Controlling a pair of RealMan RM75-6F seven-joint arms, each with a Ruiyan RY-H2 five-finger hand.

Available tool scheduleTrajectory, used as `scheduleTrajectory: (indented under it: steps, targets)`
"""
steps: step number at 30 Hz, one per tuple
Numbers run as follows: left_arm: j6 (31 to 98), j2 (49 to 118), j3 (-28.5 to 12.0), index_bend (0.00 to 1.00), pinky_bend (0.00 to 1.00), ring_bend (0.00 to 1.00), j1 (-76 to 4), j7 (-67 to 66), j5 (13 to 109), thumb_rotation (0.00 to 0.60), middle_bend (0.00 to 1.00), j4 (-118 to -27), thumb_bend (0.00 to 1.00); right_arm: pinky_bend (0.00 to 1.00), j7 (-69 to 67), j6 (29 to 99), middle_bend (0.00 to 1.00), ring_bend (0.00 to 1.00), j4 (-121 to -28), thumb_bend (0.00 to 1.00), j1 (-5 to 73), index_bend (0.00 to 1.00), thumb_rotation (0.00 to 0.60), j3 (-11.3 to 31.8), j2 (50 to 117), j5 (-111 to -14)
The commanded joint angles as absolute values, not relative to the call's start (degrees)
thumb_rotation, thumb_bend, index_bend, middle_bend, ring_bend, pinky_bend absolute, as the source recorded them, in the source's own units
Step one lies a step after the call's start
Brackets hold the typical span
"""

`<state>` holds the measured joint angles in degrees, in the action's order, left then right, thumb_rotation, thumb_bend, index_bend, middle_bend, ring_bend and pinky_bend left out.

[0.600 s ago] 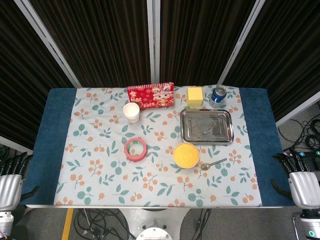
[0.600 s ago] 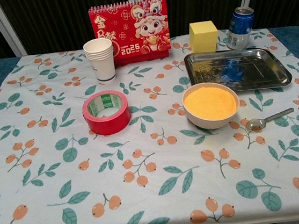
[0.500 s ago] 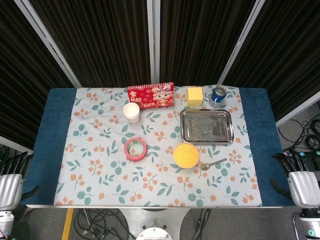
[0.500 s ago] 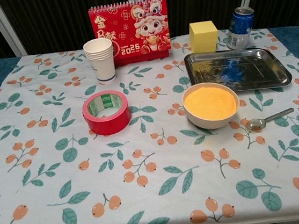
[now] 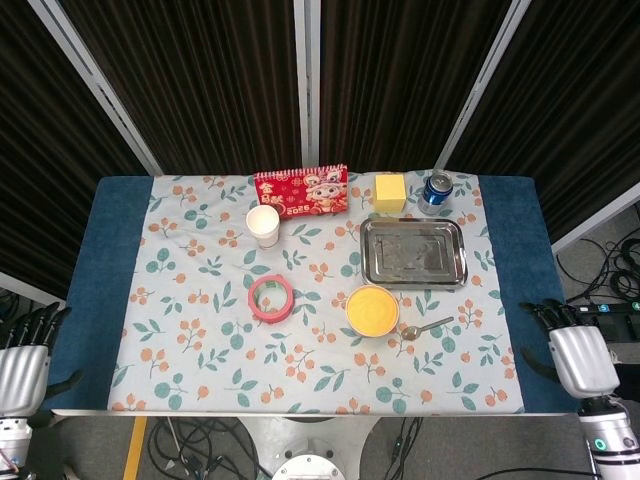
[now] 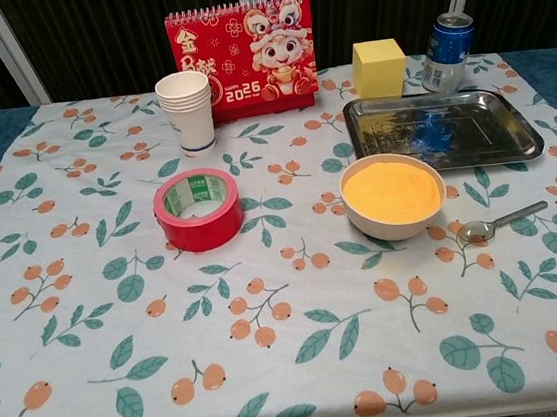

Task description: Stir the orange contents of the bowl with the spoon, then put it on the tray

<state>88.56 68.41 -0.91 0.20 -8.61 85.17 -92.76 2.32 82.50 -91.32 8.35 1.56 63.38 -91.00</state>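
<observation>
A white bowl point(image 5: 372, 310) point(image 6: 394, 195) filled with orange grains sits right of the table's middle. A metal spoon point(image 5: 426, 328) point(image 6: 502, 222) lies on the cloth just to its right, handle pointing right. Behind the bowl rests a steel tray point(image 5: 413, 252) point(image 6: 441, 131), nothing on it. My right hand point(image 5: 576, 355) hangs off the table's right front corner, fingers apart, holding nothing. My left hand point(image 5: 24, 365) is beside the left front corner, also holding nothing. Neither hand shows in the chest view.
A red tape roll point(image 5: 270, 298) point(image 6: 198, 209) lies left of the bowl. Along the back stand paper cups point(image 5: 263, 226) point(image 6: 186, 112), a red calendar point(image 5: 301, 190) point(image 6: 242, 44), a yellow block point(image 5: 389, 192) point(image 6: 379, 67) and a blue can point(image 5: 435, 192) point(image 6: 448, 50).
My right hand has moved up and left, nearer the table's right edge. The left hand has stayed put. Nothing on the table has moved.
</observation>
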Motion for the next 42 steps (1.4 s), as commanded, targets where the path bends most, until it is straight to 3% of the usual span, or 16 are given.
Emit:
scheduleTrajectory:
  steps: [1,3,6,14,28,42]
  targets:
    - [88.4,68.4,-1.0,0.19,0.13,0.12,0.2,-8.3,84.9,0.600,0.18,-92.6,0.14,0.82,5.5,74.9,0.71,0.70,-90.5,0.21,13.5,0.30,0.600,2.9,65.4,-90.3]
    - [87.9,68.4,-1.0,0.19,0.12,0.12,0.1,-8.1,84.5,0.600,0.18,-92.5,0.14,0.91,6.6,69.6,0.80,0.80,-89.0,0.21,16.4,0.32,0.600,3.1,67.0,-89.1]
    - [87.1,68.5,-1.0,0.18,0.12,0.12,-0.1,-8.1,83.9,0.600,0.18,-92.4,0.14,0.98,7.8,61.5,0.86,0.86,-86.2,0.21,20.4,0.36,0.600,3.0,70.2,-86.8]
    - [85.3,68.5,-1.3,0.18,0.12,0.12,-0.8,-7.7,82.6,0.600,0.18,-92.0,0.14,1.00,8.9,50.6,0.90,0.91,-78.3,0.24,26.2,0.42,0.600,2.4,79.4,-83.0]
    - [83.4,69.2,-2.0,0.19,0.12,0.12,-2.1,-5.5,81.9,0.600,0.18,-89.9,0.14,1.00,10.3,49.1,0.90,0.91,-73.4,0.30,29.5,0.44,0.600,2.8,85.2,-81.2]
    - [82.8,69.7,-1.8,0.19,0.13,0.12,-2.4,-3.5,81.7,0.600,0.18,-88.4,0.14,1.00,11.8,50.1,0.91,0.91,-71.6,0.34,30.4,0.64,0.600,2.7,87.3,-79.8]
